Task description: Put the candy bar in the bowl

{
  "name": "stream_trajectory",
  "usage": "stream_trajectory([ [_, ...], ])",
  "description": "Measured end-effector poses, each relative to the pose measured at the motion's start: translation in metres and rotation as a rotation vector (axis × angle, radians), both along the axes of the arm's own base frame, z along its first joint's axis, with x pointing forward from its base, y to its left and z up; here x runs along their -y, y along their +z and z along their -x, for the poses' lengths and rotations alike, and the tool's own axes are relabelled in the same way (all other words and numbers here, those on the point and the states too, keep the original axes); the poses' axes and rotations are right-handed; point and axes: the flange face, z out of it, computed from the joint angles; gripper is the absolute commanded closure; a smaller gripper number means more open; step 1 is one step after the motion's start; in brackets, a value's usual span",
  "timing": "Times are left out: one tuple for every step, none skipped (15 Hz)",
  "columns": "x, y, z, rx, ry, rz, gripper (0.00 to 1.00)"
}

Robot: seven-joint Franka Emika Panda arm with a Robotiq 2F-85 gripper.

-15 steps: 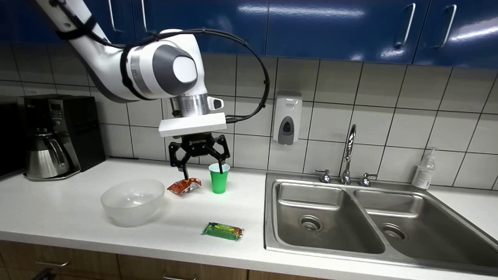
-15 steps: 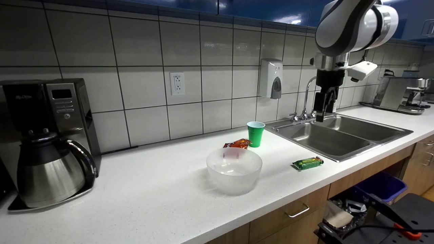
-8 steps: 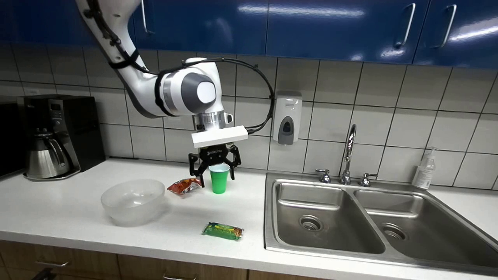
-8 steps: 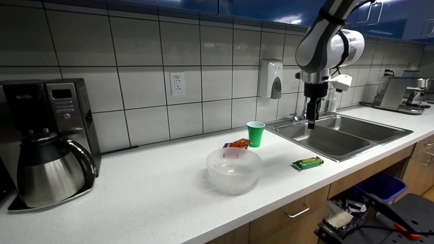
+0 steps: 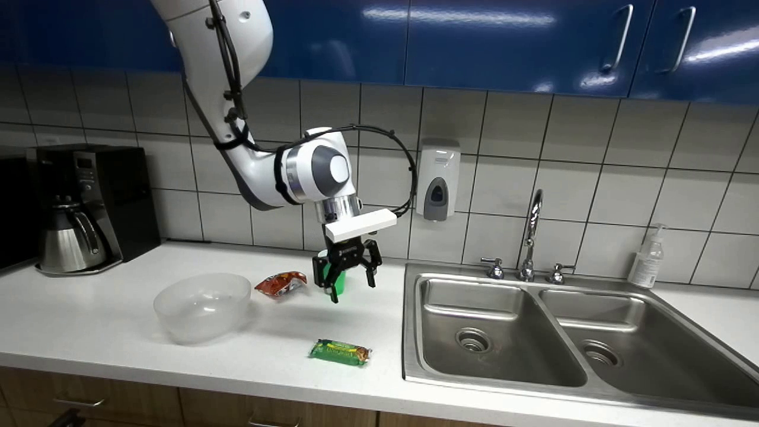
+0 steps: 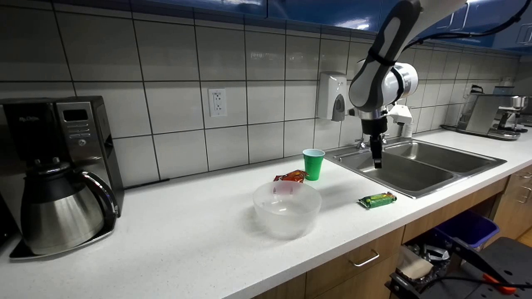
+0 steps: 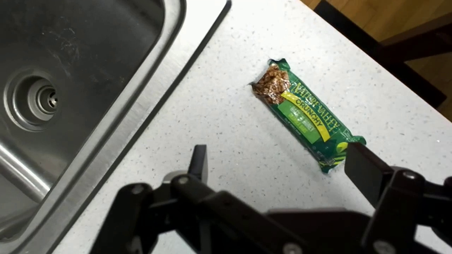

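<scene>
Candy bar (image 7: 305, 113) lies flat on the desk (image 7: 212, 123), between the bowl (image 6: 286, 226) and the sink (image 5: 411, 332), unmoved over the last second. What has changed is the pincer (image 5: 353, 292): I've brought it lower and across toward the bar, and in an exterior view it hangs tilted, partly covering the green cup (image 5: 341, 284), clear of the desk. It's spread wide and holding nothing. In my wrist view the bar sits mostly beyond the fingers (image 7: 367, 173), one of them just overlapping its near end. I'd call this the approach, with the grasp and the carry to the bowl both ahead. The bar runs at a slant to my fingers, so I'd likely turn before descending; pinching only an end could let the slick wrapper slip.
</scene>
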Motion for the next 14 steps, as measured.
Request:
stream_trajectory([
  [0.001, -0.005, -0.003, -0.017, 0.023, 0.012, 0.0],
  [0.001, -0.011, -0.005, -0.035, 0.047, 0.023, 0.0],
  [0.001, -0.016, -0.006, -0.052, 0.067, 0.032, 0.0],
  [0.0, -0.02, -0.006, -0.065, 0.086, 0.041, 0.0],
  [-0.001, -0.025, -0.005, -0.078, 0.103, 0.047, 0.0],
  [-0.002, -0.029, -0.004, -0.09, 0.119, 0.054, 0.0],
  [-0.002, -0.033, -0.003, -0.101, 0.133, 0.06, 0.0],
  [-0.003, -0.036, -0.002, -0.113, 0.146, 0.064, 0.0],
  [-0.003, -0.039, 0.0, -0.124, 0.16, 0.07, 0.0],
  [-0.004, -0.042, 0.003, -0.135, 0.174, 0.074, 0.0],
  [-0.004, -0.045, 0.006, -0.148, 0.19, 0.08, 0.0],
  [-0.005, -0.047, 0.01, -0.162, 0.209, 0.085, 0.0],
  [-0.005, -0.05, 0.014, -0.178, 0.23, 0.09, 0.0],
  [-0.004, -0.053, 0.018, -0.193, 0.249, 0.095, 0.0],
])
